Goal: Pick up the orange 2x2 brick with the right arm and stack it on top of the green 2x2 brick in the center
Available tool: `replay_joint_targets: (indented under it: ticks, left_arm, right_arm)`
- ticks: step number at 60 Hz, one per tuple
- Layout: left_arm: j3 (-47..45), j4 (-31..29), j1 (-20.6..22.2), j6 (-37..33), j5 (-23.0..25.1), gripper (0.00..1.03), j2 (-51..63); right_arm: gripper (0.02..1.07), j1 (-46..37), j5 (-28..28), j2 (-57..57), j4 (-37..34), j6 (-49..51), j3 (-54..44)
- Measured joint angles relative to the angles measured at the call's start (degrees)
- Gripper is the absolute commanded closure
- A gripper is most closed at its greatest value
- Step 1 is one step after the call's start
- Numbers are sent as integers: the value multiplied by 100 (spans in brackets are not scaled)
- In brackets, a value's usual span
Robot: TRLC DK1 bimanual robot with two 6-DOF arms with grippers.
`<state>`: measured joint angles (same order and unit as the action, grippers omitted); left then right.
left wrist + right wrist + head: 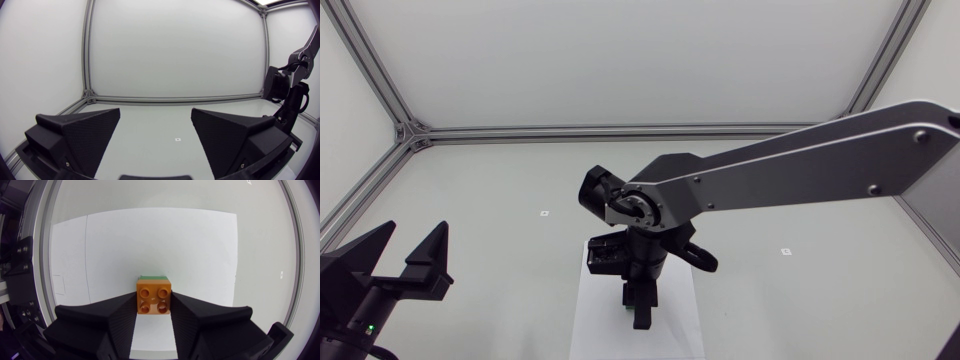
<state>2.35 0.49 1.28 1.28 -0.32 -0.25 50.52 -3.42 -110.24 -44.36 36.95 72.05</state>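
Observation:
In the right wrist view the orange 2x2 brick sits studs-up between the two black fingers of my right gripper, which is shut on it from both sides. A thin strip of the green brick shows just past the orange one, directly under it. From above, my right arm comes in from the right and its gripper points down over the white sheet, hiding both bricks. My left gripper stays at the near left corner, open and holding nothing.
The white paper sheet lies at the table's middle under the bricks. Small markers dot the table. The aluminium frame rail runs along the far edge. Across the table from my left gripper stands the right arm.

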Motion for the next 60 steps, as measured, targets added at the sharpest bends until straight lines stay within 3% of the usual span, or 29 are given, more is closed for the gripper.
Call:
replay_joint_targets:
  ticks: [22, 41, 60]
  left_arm:
    - [0, 0, 0, 0, 0, 4, 0]
    - [0, 0, 2, -2, 0, 4, 0]
    - [0, 0, 2, 0, 0, 4, 0]
  right_arm:
    - [100, 0, 0, 13, -7, 85, 7]
    - [83, 4, 7, 2, -42, 129, 28]
    - [77, 11, 20, 2, -61, 153, 39]
